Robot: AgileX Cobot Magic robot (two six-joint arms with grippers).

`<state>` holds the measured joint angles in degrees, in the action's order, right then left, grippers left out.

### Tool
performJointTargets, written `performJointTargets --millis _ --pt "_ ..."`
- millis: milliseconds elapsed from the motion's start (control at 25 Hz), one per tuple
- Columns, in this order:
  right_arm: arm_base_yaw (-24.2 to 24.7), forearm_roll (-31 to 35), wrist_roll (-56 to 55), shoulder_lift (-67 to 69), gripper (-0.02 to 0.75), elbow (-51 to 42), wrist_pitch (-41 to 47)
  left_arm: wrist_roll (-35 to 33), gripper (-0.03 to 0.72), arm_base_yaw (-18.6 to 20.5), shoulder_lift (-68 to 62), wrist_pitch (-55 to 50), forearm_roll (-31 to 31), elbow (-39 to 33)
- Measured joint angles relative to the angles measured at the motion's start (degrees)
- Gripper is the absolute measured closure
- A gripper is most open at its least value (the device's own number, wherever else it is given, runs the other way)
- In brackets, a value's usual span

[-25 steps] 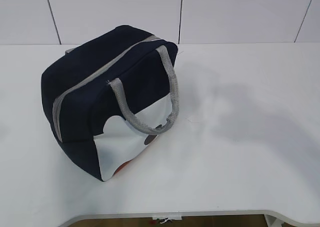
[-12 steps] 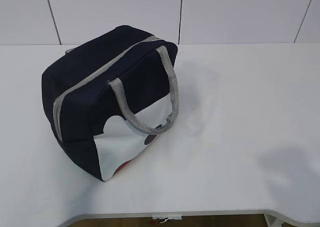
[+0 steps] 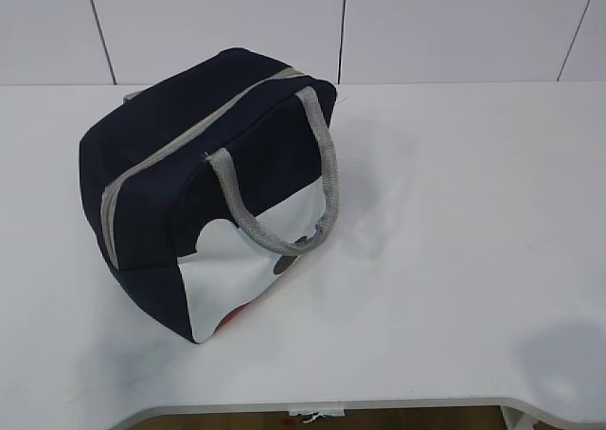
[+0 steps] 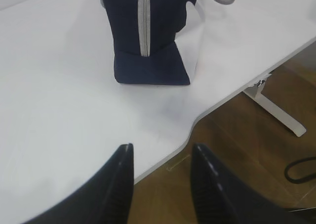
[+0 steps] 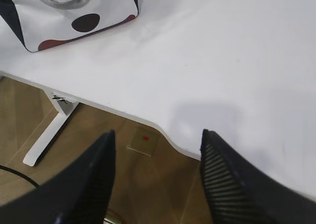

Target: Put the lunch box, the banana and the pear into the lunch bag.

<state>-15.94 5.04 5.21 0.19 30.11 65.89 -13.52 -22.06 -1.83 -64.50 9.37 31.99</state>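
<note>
Navy-blue fabric with white side panels makes up the lunch bag (image 3: 208,193), which sits on the white table (image 3: 454,241) with its grey zipper (image 3: 189,132) closed along the top and a grey handle (image 3: 284,193) draped over its side. The left gripper (image 4: 162,157) hangs over the table's near edge, its dark fingers (image 4: 121,179) parted and empty, the bag straight ahead of it and well apart. The right gripper (image 5: 158,140) is poised over the table edge too, jaws spread wider and holding nothing; the bag's spotted white panel (image 5: 74,21) lies ahead to its left.
</note>
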Motion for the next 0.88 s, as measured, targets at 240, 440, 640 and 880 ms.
performJointTargets --millis 240,440,640,880 --pt "0.0 -0.6 0.0 -1.1 0.291 -0.7 -1.1 0.1 0.403 0.0 1.3 0.1 0.0 -1.6" --pt "0.0 -1.0 0.0 -1.1 0.291 -1.6 -0.6 0.4 0.409 0.0 1.5 0.2 0.1 -1.6" --pt "0.0 -1.1 0.0 -1.1 0.291 -1.8 -0.5 0.4 0.412 0.0 1.5 0.2 0.1 -1.6" --pt "0.5 -1.1 0.0 -1.1 0.291 -1.8 -0.5 0.4 0.412 1.2 1.5 0.2 0.1 -1.6"
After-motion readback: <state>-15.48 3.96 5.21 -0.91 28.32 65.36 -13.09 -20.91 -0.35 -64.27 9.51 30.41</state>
